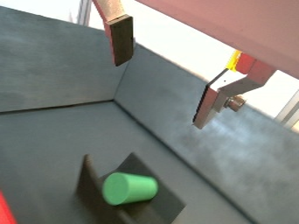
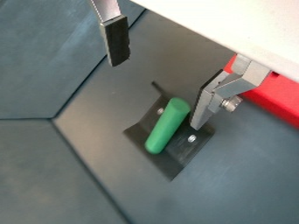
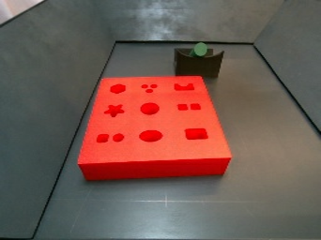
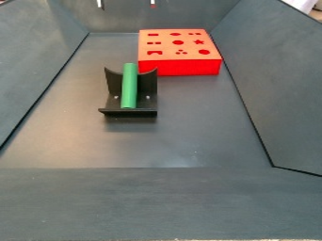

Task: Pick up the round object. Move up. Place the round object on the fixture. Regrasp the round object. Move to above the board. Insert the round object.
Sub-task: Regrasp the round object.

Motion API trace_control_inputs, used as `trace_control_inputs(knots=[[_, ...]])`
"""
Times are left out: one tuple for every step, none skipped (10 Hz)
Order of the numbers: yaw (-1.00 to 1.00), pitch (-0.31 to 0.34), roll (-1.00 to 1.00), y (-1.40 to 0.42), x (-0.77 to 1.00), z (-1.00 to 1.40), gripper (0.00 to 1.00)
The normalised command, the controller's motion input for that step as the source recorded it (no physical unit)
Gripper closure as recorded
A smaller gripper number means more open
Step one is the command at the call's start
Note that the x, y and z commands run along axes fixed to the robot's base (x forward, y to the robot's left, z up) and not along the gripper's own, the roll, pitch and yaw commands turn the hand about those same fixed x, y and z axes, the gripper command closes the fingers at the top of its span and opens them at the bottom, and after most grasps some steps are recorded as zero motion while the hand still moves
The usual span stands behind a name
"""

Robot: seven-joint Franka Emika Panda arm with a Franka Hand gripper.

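Two things sat on the dark table [image 4: 189,132], well apart. Largest was the red board [image 3: 157,127], lying flat with its shaped cut-outs facing up. Beyond it stood the small dark fixture [image 3: 198,64], and the green round object [image 4: 127,85] lay on its side in the fixture's notch, one end sticking out past the block in a wrist view [image 1: 128,187]. The gripper [image 2: 163,61] hung above the peg with its fingers [image 1: 121,41] spread wide, nothing between them, one plate to each side of the round object [image 2: 166,125]. It seemed clear of the peg, though the height was hard to judge.
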Motion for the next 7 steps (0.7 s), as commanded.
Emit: trace_control_inputs(knots=[[0.07, 0.073, 1.00, -0.03, 0.08, -0.02, 0.00], [0.09, 0.108, 1.00, -0.04, 0.09, -0.01, 0.00], [0.11, 0.129, 0.94, -0.04, 0.09, -0.02, 0.00], [0.12, 0.126, 0.75, -0.04, 0.09, -0.02, 0.00], [0.14, 0.113, 0.49, -0.04, 0.10, -0.02, 0.00], [0.15, 0.101, 0.32, -0.03, 0.09, -0.01, 0.00], [0.16, 0.079, 0.21, -0.02, 0.08, -0.01, 0.00]])
